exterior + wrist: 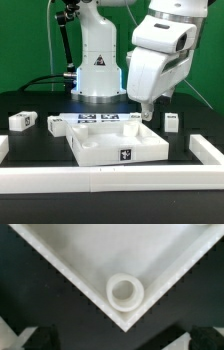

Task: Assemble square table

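**Item 1, step in hand.** I judged the work to be at its opening stage. The square table top [112, 143] lay flat and hollow side up on the black table [40, 150], with nothing fitted to it. I logged four legs lying loose. Two were toward the exterior view's left [22, 120] [55, 123] and one was toward its right [172, 120]. The fourth was just behind the top's far edge. The step looked to me like an approach to the top's corner, to grip or shift it.

**Item 2, gripper [147, 112].** It hung above the top's far corner on the exterior view's right, clear of the rim. In the wrist view the fingertips [206, 338] showed only dimly at the frame's edge. They were spread wide with nothing between them, so I recorded the gripper as empty.

**Item 3, top relative to fingers.** The wrist view showed one corner of the top, with a round socket [125, 292] just inside it. The corner's tip pointed toward the gap between the fingers but lay beneath them, untouched.

**Item 4, next move.** I judged it called for a descent with one finger inside the rim and one outside, then a closing. Both walls ran oblique to the jaws, so a wrist turn seemed likely to be needed first.

**Item 5, surroundings.** The marker board [105, 120] lay just behind the top, and the front rail [100, 182] was well apart from it.
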You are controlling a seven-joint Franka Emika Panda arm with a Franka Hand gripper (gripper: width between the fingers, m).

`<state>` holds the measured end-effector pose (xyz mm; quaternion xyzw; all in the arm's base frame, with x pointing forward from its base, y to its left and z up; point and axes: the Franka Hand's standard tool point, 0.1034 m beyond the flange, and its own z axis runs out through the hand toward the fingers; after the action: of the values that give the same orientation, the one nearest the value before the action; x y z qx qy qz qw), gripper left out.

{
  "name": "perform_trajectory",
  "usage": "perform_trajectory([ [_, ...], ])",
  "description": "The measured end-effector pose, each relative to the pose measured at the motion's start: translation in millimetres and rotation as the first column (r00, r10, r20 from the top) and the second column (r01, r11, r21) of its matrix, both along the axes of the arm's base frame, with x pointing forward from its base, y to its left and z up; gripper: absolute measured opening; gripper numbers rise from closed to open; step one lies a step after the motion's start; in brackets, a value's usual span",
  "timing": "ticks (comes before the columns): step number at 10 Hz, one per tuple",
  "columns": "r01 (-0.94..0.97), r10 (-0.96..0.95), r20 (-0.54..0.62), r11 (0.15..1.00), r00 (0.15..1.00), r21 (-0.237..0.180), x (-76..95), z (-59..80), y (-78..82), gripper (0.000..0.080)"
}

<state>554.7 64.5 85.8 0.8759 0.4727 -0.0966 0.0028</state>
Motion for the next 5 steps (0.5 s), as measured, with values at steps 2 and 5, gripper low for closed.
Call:
perform_trajectory([
  [2, -0.015, 0.015, -0.011, 1.000, 1.000, -0.014, -0.8, -0.1, -0.8, 0.0650],
  [5, -0.016, 0.016, -0.011, 1.000, 1.000, -0.012, -1.0, -0.5, -0.6, 0.0650],
])
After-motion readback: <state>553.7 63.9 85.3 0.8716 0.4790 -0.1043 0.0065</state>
